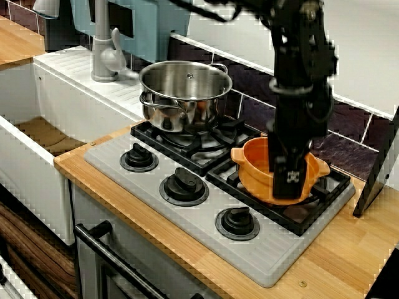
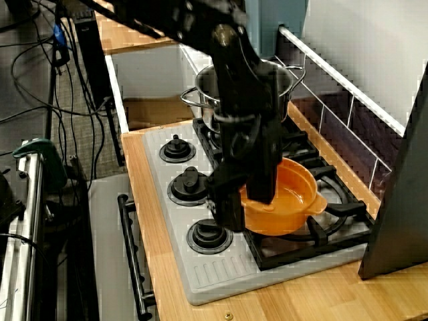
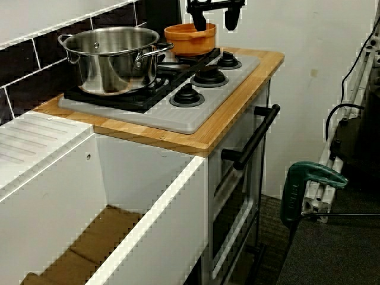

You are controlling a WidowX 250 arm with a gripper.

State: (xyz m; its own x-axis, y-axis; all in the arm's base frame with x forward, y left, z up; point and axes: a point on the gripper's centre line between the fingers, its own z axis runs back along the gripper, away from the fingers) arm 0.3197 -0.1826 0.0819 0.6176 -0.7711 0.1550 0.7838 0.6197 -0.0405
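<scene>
An orange pot point(image 1: 254, 167) point(image 2: 295, 192) point(image 3: 189, 38) sits on the right burner of a grey toy hob point(image 1: 156, 208). My black gripper point(image 1: 288, 182) point(image 2: 246, 204) point(image 3: 215, 21) hangs straight down over the pot's knob-side rim. In the view from the sink end its two fingers stand well apart, so it is open. In the view from the stove's right end one finger point(image 2: 226, 212) is outside the pot wall and the other reaches inside it. Whether either finger touches the wall is unclear. A steel pot point(image 1: 185, 93) point(image 3: 113, 56) stands on the left burner.
Three black knobs point(image 1: 184, 185) line the hob's front. A white sink point(image 1: 34, 134) and grey tap point(image 1: 103, 53) lie to the left. A dark panel point(image 2: 400, 200) leans at the counter's right end. An oven handle point(image 3: 256, 135) juts out below, and a green clamp point(image 3: 309, 181) stands beside it.
</scene>
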